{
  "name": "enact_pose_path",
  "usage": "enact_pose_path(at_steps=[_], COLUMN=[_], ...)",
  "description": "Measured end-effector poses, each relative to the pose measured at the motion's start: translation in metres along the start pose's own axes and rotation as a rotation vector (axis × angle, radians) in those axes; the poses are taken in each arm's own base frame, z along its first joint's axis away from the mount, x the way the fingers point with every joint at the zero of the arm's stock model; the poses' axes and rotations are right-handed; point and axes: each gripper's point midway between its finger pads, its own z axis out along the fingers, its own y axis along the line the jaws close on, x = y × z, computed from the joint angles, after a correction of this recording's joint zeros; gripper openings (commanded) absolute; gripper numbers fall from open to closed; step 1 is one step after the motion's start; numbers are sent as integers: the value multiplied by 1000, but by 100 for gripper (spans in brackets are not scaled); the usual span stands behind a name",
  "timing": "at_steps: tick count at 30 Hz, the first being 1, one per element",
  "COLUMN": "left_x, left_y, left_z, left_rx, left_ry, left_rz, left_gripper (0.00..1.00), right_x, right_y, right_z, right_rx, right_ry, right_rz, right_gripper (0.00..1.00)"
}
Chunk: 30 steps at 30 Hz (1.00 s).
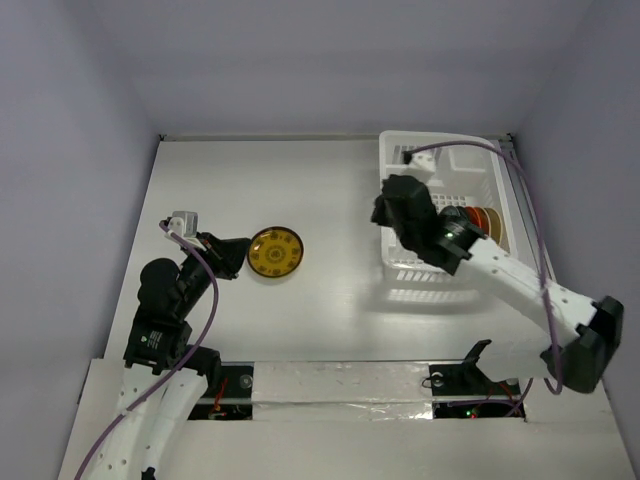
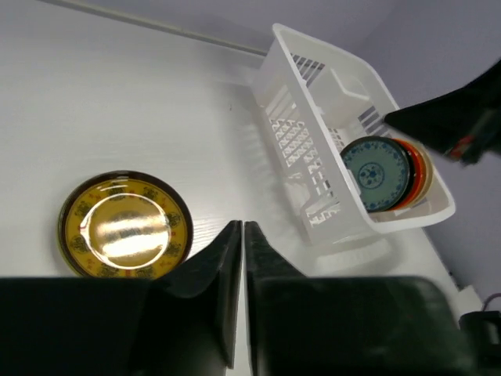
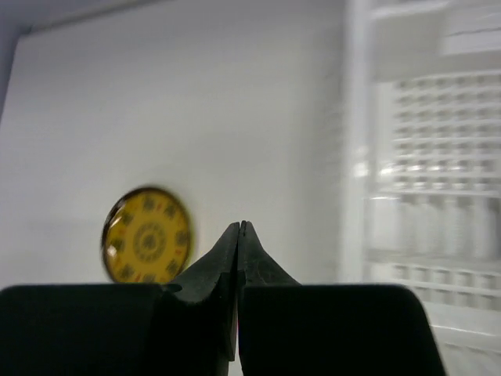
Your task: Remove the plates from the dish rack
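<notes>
A yellow plate with a dark brown rim (image 1: 275, 253) lies flat on the table, left of the dish rack (image 1: 440, 137). It also shows in the left wrist view (image 2: 125, 227) and the right wrist view (image 3: 147, 235). Inside the rack's near end stand a teal plate (image 2: 377, 174) and orange and red plates (image 2: 420, 168) behind it, on edge. My left gripper (image 1: 242, 257) (image 2: 243, 227) is shut and empty, just left of the yellow plate. My right gripper (image 1: 380, 212) (image 3: 239, 227) is shut and empty, above the rack's left wall.
The white rack (image 2: 313, 55) (image 3: 423, 157) stands at the table's far right, close to the right wall. A small white compartment (image 1: 418, 160) sits in its far end. Purple walls enclose the table on three sides.
</notes>
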Motion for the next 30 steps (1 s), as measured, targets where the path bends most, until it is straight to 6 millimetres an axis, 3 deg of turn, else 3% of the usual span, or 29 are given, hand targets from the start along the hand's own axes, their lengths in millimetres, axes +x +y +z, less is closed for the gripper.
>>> enact_pose_path(at_steps=[2,5,6,7,9,11,19,26,30], left_x=[0,-2,-2,-2,-3,-3,-3,-3,-3], left_y=[0,-2,-2,-2,-2,-2,-2,-3,-3], left_z=[0,-2,-2,-3,-3,-3,-3,-3,-3], left_rx=[2,6,7,8,8,8,8,13,13], left_ry=[-2,-9,-11,-13,-14,-13,-13,-16,-16], left_rz=[1,4,4,5,5,5,5,6,6], left_gripper=[0,0,3,8,19,23,27,28,28], right_x=[-30,-52,-50,-45,-31,-20,-7,8,8], right_y=[-40,-129,-157,-184,-213,-228,-259,-262,-262], right_z=[-17,-30,-33,-35,-37,-40,-32,-18,-19], right_rx=[108,373,464,553,644,687,737,729,733], right_ry=[-80,-138,-129,-108,-49,10,129,205,214], right_rz=[25,37,28,13,-29,-68,-104,-140,-144], right_gripper=[0,5,12,32,46,49,39,34,44])
